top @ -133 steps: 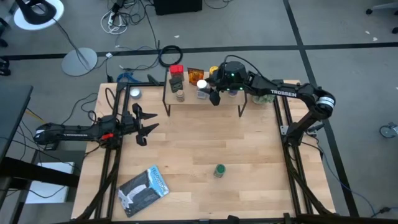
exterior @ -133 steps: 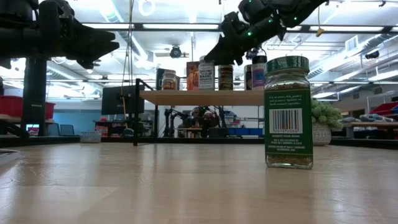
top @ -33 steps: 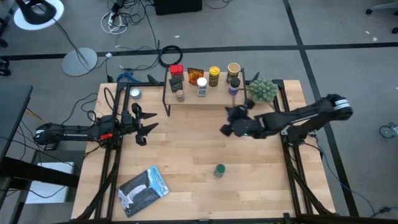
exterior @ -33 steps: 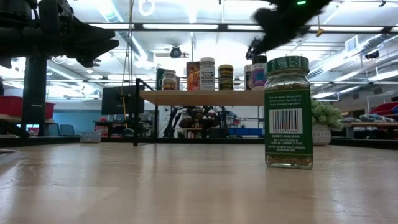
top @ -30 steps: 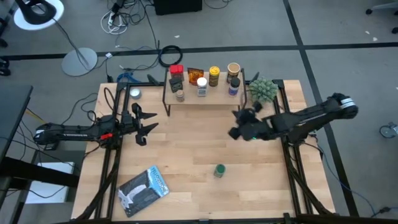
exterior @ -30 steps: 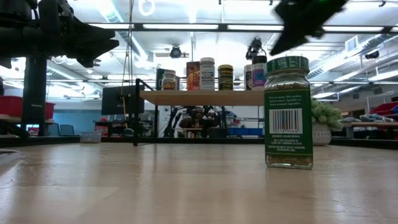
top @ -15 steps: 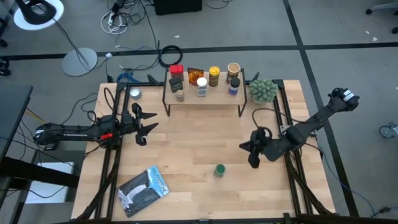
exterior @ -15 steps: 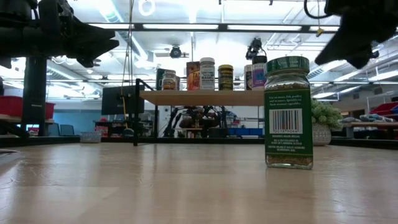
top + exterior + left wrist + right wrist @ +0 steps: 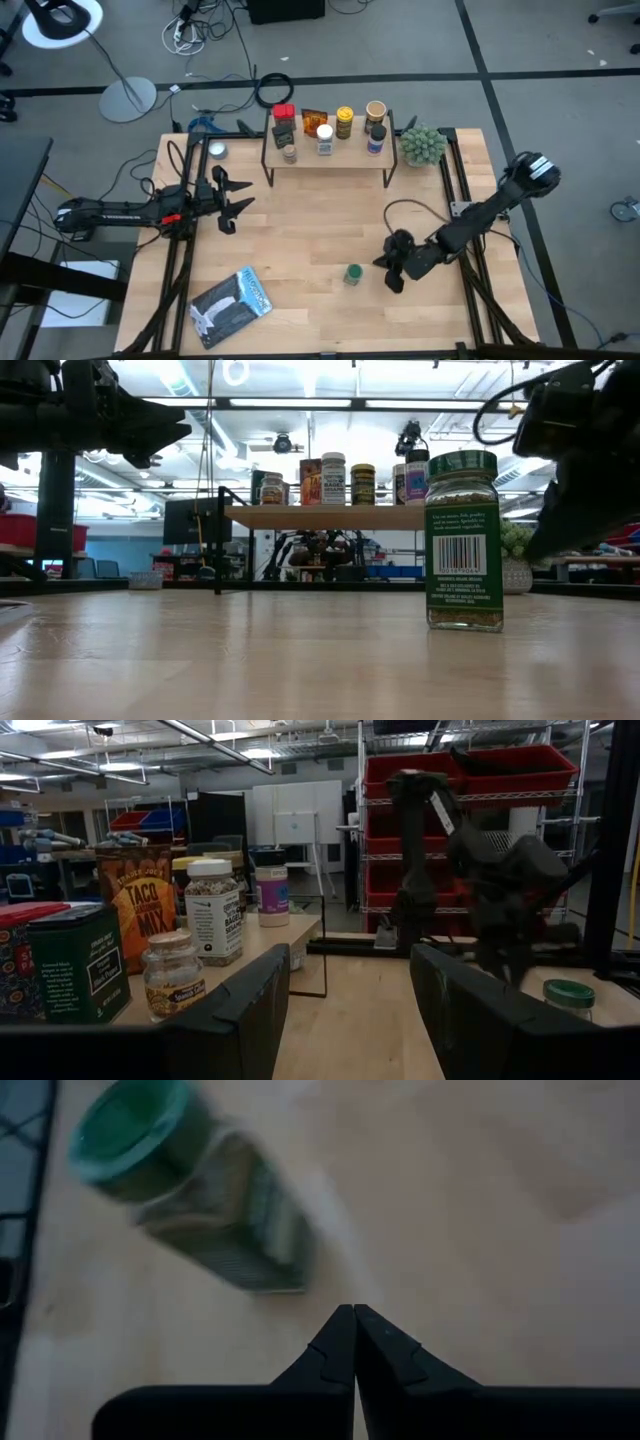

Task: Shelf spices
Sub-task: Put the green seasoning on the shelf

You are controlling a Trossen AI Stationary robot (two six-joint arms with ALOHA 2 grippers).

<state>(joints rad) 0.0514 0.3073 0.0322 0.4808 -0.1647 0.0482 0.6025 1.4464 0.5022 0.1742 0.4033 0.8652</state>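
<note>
Spices (image 9: 325, 128) mostly stand on the shelf (image 9: 330, 158); one green-lidded jar (image 9: 352, 273) remains upright on the tabletop (image 9: 300, 230). Right gripper (image 9: 390, 272) sits beside it, jaws together. Left gripper (image 9: 232, 197) waits near the tabletop's left edge, jaws apart, empty.

Blurred in the right wrist view just ahead of the right gripper (image 9: 354, 1342): green-lidded jar (image 9: 195, 1195), label unreadable; in the high view, labels of shelf jars (image 9: 325, 131) are too small to read.
</note>
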